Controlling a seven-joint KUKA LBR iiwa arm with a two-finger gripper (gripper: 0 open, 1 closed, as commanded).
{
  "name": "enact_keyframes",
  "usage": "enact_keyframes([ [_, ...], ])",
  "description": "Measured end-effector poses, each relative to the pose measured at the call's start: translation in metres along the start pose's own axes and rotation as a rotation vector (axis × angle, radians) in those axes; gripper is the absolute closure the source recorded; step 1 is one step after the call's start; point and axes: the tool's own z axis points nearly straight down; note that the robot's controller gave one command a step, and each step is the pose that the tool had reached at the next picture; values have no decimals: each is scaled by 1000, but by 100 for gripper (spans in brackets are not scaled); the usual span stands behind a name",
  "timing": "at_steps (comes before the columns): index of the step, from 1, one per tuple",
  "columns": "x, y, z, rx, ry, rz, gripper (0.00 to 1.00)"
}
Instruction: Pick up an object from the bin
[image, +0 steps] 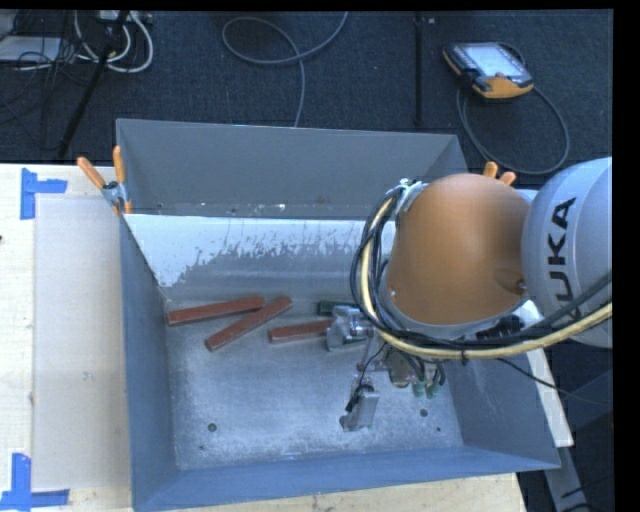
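My gripper (352, 368) sits low in the right half of the bin, partly under the arm's orange cover. Its two fingers stand wide apart and open: the far fingertip (343, 327) and the near fingertip (359, 410) have bare bin floor between them. A short brown bar (297, 332) lies flat just left of the far fingertip, its right end at or touching that finger. A second brown bar (248, 323) lies slanted further left.
A third, longer brown bar (215, 311) lies near the left wall, its right end meeting the slanted bar. The arm and its cables cover the bin's right side. Bare floor stretches across the front and left of the bin.
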Motion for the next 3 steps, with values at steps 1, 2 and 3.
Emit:
enact_keyframes([
  [1,-16,10,6,1,-4,-26,0],
  [2,-53,-1,29,-2,-3,-101,0],
  [3,-97,-14,62,0,-7,-5,0],
])
